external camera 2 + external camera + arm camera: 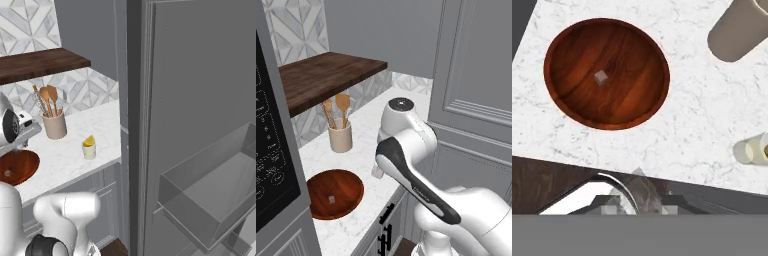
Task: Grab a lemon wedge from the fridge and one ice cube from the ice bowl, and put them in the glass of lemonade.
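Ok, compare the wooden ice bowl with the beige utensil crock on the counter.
The ice bowl is wide, shallow and reddish-brown; the utensil crock is tall, narrow and beige. The ice bowl holds one small pale ice cube; the utensil crock holds upright wooden spoons. Both are round and stand on the white marble counter.

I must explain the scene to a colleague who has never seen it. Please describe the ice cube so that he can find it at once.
Find the white marble counter below the dark wooden shelf. On it, nearer the front edge than the beige crock, sits a wide reddish-brown bowl. The ice cube is the tiny pale cube lying alone inside that bowl, whitish against the dark wood.
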{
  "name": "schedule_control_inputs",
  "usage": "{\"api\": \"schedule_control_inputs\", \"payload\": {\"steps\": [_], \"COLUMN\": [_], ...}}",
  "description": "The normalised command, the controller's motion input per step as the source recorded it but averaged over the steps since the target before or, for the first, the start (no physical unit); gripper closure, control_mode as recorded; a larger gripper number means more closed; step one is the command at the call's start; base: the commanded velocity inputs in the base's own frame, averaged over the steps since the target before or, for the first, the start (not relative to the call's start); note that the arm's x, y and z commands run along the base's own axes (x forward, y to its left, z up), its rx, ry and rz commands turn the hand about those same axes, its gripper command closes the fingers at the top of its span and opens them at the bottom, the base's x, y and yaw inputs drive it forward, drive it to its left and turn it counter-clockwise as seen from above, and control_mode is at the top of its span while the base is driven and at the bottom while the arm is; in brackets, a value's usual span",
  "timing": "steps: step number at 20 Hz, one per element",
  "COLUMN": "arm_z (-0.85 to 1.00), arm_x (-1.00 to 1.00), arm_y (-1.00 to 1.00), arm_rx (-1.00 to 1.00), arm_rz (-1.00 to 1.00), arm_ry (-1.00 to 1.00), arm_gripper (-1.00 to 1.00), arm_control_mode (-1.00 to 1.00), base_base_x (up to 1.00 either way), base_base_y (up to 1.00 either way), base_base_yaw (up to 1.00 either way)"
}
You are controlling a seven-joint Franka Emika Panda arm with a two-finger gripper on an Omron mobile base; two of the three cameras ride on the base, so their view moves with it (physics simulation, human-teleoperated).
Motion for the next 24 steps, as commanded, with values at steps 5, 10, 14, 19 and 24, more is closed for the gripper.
{"api": "schedule_control_inputs", "payload": {"steps": [5,10,14,19,24], "arm_z": [0.00,0.27,0.11,0.14,0.00], "arm_x": [0.22,0.32,0.27,0.53,0.90], "arm_y": [-0.74,-0.69,-0.64,-0.08,0.05], "arm_rx": [0.30,0.04,0.09,0.09,0.00], "arm_rz": [-0.32,-0.33,-0.39,-0.36,-0.08], "arm_ry": [-0.07,-0.11,-0.03,0.05,0.02], "arm_gripper": [1.00,1.00,1.00,1.00,1.00], "arm_control_mode": [-1.00,-1.00,-1.00,-1.00,-1.00], "base_base_x": [0.00,0.00,0.00,0.00,0.00], "base_base_y": [0.00,0.00,0.00,0.00,0.00], "base_base_yaw": [0.00,0.00,0.00,0.00,0.00]}}
